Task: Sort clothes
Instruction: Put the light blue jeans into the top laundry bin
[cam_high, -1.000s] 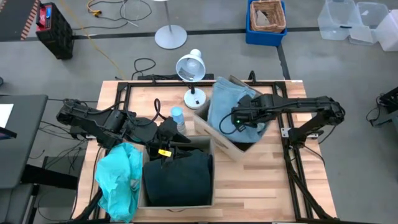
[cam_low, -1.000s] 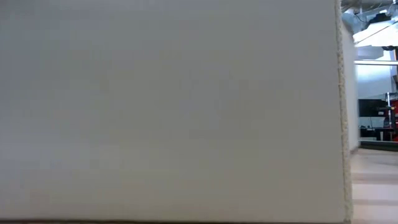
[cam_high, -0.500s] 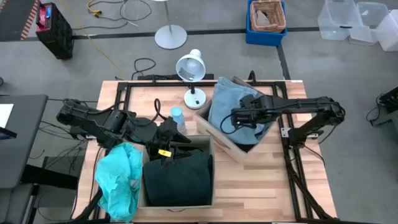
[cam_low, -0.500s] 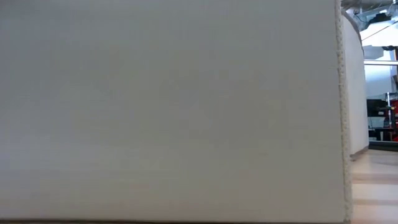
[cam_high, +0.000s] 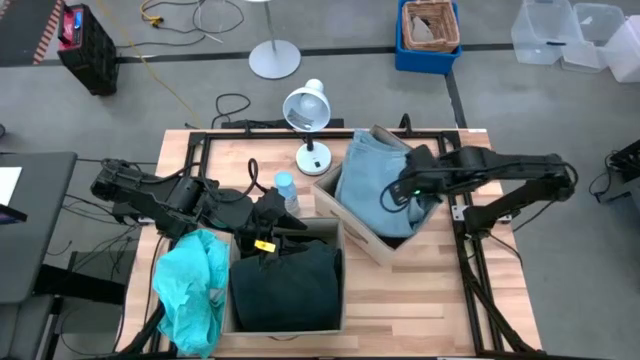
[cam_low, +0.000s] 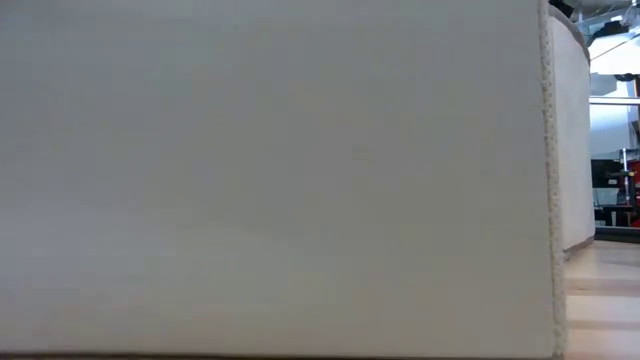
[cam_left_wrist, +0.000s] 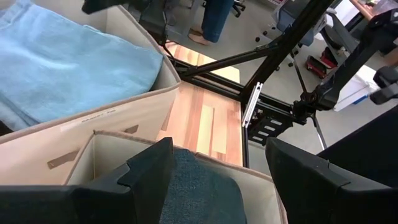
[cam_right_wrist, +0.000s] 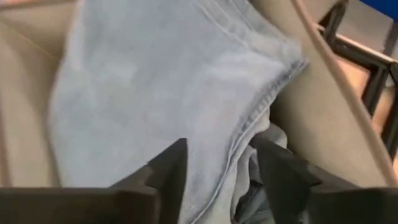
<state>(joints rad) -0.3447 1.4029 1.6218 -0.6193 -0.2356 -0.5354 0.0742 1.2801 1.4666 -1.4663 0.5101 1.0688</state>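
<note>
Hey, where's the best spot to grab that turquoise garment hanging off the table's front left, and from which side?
Probably the bunched upper folds of the turquoise garment, beside the front fabric box, coming straight down. It lies crumpled with raised ridges there, while its lower part droops over the table edge. The left claw is nearest.

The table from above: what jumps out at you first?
The bright turquoise cloth hanging off the table's left edge catches the eye first. Next to it, a box holds dark clothes. The right hand hovers open over pale blue jeans in the tilted box.
</note>
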